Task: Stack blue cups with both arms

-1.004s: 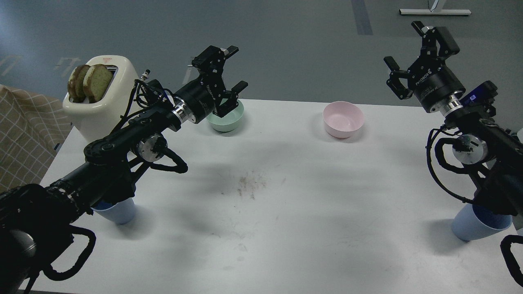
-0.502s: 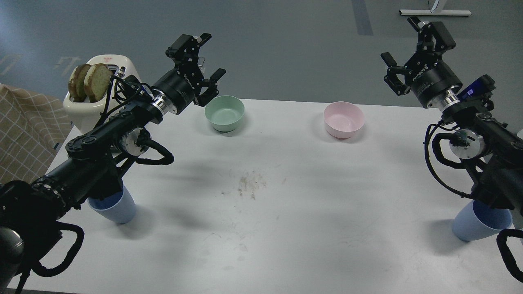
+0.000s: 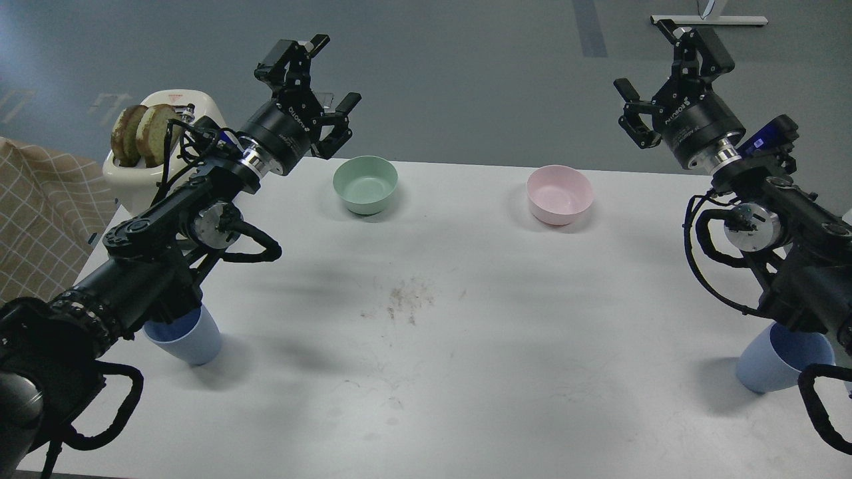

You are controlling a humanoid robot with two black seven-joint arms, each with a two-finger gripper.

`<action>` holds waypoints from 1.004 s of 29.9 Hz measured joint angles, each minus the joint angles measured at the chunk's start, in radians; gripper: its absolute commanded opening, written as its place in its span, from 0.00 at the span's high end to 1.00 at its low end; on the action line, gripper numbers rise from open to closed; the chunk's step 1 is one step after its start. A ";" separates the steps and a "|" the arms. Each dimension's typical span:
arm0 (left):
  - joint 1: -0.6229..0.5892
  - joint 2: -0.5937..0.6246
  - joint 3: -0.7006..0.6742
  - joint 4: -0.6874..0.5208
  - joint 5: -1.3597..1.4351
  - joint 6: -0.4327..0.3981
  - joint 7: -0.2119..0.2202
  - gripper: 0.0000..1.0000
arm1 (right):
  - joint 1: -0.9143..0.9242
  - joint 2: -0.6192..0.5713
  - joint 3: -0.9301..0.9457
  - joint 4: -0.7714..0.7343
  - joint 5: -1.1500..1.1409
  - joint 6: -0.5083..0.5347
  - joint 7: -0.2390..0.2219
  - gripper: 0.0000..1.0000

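Two pale blue cups stand upright on the white table point(image 3: 466, 346). The left blue cup point(image 3: 190, 339) is near the left front, partly hidden under my left arm. The right blue cup point(image 3: 775, 362) is near the right front, partly hidden under my right arm. My left gripper point(image 3: 316, 80) is open and empty, raised high beyond the table's far edge, left of the green bowl. My right gripper point(image 3: 655, 66) is open and empty, raised high at the far right. Both grippers are far from the cups.
A mint-green bowl point(image 3: 365, 184) and a pink bowl point(image 3: 559, 193) stand along the far edge. A cream toaster point(image 3: 143, 176) with two bread slices stands at the far left corner. A checked cloth point(image 3: 33, 219) lies left of the table. A dirty smudge point(image 3: 403, 299) marks the middle.
My left gripper has moved up and to the left, away from the green bowl. My right gripper has risen slightly. Both stayed open; the cups have not moved.
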 measured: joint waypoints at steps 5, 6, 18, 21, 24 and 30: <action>0.004 0.000 0.000 -0.007 0.002 -0.003 -0.001 0.02 | 0.005 -0.001 0.000 -0.002 0.000 0.000 0.000 0.00; 0.004 0.000 0.000 -0.007 0.002 -0.003 -0.001 0.02 | 0.008 -0.001 0.000 -0.002 0.000 0.000 0.000 0.00; -0.004 0.003 0.010 -0.013 0.004 -0.005 -0.001 0.02 | 0.016 -0.002 0.000 0.000 0.000 0.000 0.000 0.00; -0.008 0.009 0.010 -0.013 0.004 -0.006 -0.001 0.02 | 0.027 0.003 0.000 -0.003 0.000 0.000 0.000 0.00; -0.010 0.021 0.010 -0.016 0.004 -0.007 0.002 0.02 | 0.060 0.011 -0.003 -0.026 -0.001 0.000 0.000 0.00; -0.022 0.039 0.014 -0.030 0.005 -0.004 0.014 0.02 | 0.158 0.036 -0.054 -0.063 -0.006 0.000 0.000 0.00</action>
